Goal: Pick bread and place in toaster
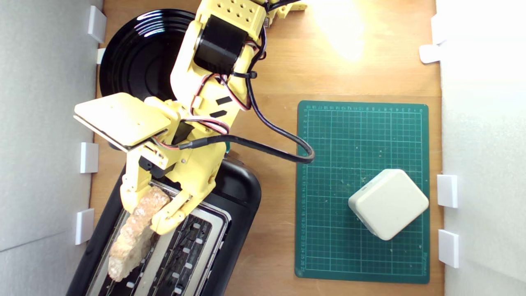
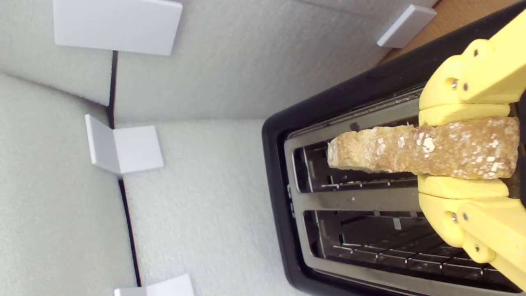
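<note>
The bread (image 1: 133, 236), a long golden-brown crusted slice seen edge-on, hangs over the toaster (image 1: 242, 197) at the exterior view's lower left. My yellow gripper (image 1: 148, 213) is shut on one end of it. In the wrist view the bread (image 2: 411, 150) is pinched between the two yellow pads (image 2: 462, 113) and lies lengthwise above one wire-grilled slot, near the toaster's black rim (image 2: 273, 172). The second slot (image 2: 390, 242) beside it holds nothing. Whether the slice touches the slot's edges I cannot tell.
A round glossy black plate (image 1: 139, 57) lies behind the arm. A green cutting mat (image 1: 337, 205) on the wooden table carries a cream rounded block (image 1: 388, 203). White foam walls with white brackets (image 1: 85, 225) stand close to the toaster's side.
</note>
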Motion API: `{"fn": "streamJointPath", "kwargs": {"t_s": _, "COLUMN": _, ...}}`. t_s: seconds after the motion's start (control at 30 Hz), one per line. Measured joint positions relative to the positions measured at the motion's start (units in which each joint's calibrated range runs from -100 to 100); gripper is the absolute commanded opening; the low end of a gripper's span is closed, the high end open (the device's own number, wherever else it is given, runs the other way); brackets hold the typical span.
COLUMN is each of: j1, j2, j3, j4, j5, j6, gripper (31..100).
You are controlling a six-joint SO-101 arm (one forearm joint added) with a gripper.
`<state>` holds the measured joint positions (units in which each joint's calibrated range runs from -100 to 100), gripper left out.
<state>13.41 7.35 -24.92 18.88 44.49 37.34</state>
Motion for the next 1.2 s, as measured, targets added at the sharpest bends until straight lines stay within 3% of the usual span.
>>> {"fn": "streamJointPath", "kwargs": {"t_s": 0.33, "j1": 0.0, "j2": 1.2, "j3": -0.1, "j4": 0.6, "j5": -0.7, "j6": 0.1, "gripper": 62.8}}
{"fn": "streamJointPath", "kwargs": {"t_s": 0.6, "j1": -0.5, "j2": 1.3, "j3": -0.2, "j4": -0.1, "j5": -0.8, "j6": 1.9, "gripper": 77.9}}
{"fn": "streamJointPath", "kwargs": {"t_s": 0.9, "j1": -0.8, "j2": 1.1, "j3": -0.2, "j4": -0.7, "j5": -0.8, "j6": 2.6, "gripper": 78.7}}
{"fn": "streamJointPath", "kwargs": {"t_s": 1.03, "j1": -0.3, "j2": -0.3, "j3": 0.0, "j4": -3.5, "j5": -0.7, "j6": 4.2, "gripper": 78.7}}
{"fn": "streamJointPath", "kwargs": {"t_s": 1.2, "j1": -0.6, "j2": -2.2, "j3": 0.0, "j4": -4.2, "j5": -0.7, "j6": 5.2, "gripper": 78.7}}
